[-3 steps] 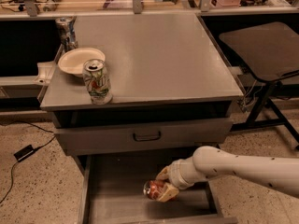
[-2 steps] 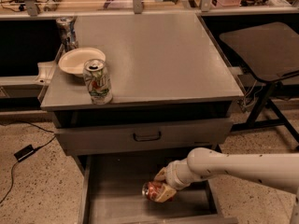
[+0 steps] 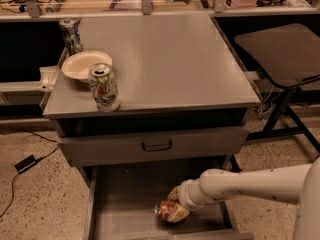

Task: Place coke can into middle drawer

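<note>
The coke can (image 3: 163, 209), red-orange with a silver end, lies on its side low in the open middle drawer (image 3: 125, 194), at the floor near the drawer's front. My gripper (image 3: 172, 208) reaches in from the right on a white arm, and its tan fingers (image 3: 178, 214) are opening around the can. The drawer is pulled out below the closed grey drawer front with a dark loop handle (image 3: 157, 146).
On the cabinet top (image 3: 165, 59) stand a white-green can (image 3: 104, 87), a white bowl (image 3: 85, 65) and a dark silvery can (image 3: 70, 34). A black chair (image 3: 280, 49) is at the right. A cable and adapter (image 3: 25, 163) lie on the floor at left.
My arm has moved slightly down, carrying the can a little lower in the drawer. Everything on the cabinet top is unmoved.
</note>
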`<state>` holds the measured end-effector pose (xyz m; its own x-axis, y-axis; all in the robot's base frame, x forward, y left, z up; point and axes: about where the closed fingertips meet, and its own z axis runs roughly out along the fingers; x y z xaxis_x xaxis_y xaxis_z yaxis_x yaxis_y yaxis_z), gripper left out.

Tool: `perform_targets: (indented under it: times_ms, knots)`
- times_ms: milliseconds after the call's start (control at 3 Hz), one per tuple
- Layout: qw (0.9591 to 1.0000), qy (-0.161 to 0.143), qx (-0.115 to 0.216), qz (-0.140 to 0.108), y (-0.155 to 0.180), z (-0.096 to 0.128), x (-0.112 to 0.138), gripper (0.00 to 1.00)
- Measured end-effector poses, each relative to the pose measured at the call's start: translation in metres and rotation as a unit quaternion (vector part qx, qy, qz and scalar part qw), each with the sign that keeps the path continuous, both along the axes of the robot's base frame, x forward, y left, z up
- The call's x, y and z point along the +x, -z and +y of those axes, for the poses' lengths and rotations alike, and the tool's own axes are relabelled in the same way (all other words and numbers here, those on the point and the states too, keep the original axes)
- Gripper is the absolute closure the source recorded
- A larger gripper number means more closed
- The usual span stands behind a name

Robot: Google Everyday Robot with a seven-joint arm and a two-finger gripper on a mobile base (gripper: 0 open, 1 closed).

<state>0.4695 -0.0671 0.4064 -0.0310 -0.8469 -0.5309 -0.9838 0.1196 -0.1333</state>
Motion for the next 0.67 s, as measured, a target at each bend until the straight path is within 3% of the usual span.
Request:
perform_targets:
  times_ms: [333,667]
  knots:
    - [0.9986,0.049,-0.017,-0.006,0.0103,-0.0054,-0.0080,0.47]
    - [0.9988,0.045,-0.014,-0.009,0.0087,-0.0040,-0.0051,0.22]
